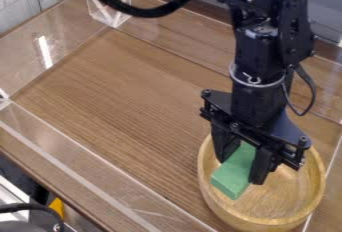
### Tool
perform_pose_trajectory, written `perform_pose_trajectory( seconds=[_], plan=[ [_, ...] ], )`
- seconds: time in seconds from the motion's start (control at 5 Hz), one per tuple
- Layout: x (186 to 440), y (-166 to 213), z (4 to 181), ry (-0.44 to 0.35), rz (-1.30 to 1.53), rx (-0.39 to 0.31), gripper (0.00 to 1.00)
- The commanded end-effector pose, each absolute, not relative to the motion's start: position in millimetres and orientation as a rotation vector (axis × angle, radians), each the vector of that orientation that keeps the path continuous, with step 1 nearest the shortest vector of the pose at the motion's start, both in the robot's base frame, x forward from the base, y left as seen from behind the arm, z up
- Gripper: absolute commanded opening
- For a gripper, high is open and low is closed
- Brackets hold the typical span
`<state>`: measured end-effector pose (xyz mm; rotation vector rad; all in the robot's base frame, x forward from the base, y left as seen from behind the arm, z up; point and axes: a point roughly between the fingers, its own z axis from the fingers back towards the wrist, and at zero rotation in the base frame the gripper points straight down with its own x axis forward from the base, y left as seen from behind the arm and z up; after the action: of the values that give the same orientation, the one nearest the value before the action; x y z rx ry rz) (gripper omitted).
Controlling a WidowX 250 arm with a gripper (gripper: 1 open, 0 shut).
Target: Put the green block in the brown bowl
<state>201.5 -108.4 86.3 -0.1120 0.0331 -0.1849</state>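
The black arm (262, 46) comes in from the top of the view and drops almost straight down at the right side of the worktop (120, 86), its wrist section upright and its cables looping off toward the upper left. The tool (254, 166) points straight down over the bowl (307, 201), which sits at the lower right corner of the worktop, close to the clear wall (80, 181) that runs along the front edge.

The tool is clenched on the block (235, 176): the 2 dark fingers stand on either side of the block's upper part, and the green bar hangs tilted between them, its lower end down inside the bowl's rim, toward the bowl's left side. Whether that lower end touches the bowl's floor cannot be told from this view.

The bowl's right and front rim show clearly; its back left rim is partly hidden behind the tool's body.
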Motion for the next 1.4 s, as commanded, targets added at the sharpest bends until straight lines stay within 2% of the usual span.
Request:
perform_pose_trajectory(
  seconds=[0.0, 1.2],
  plan=[
    [210.1, -114.1, 96.2, -0.011, -0.188, -0.127, 0.0],
    [213.8, -117.9, 94.6, -0.001, -0.131, -0.143, 0.0]
  ],
)
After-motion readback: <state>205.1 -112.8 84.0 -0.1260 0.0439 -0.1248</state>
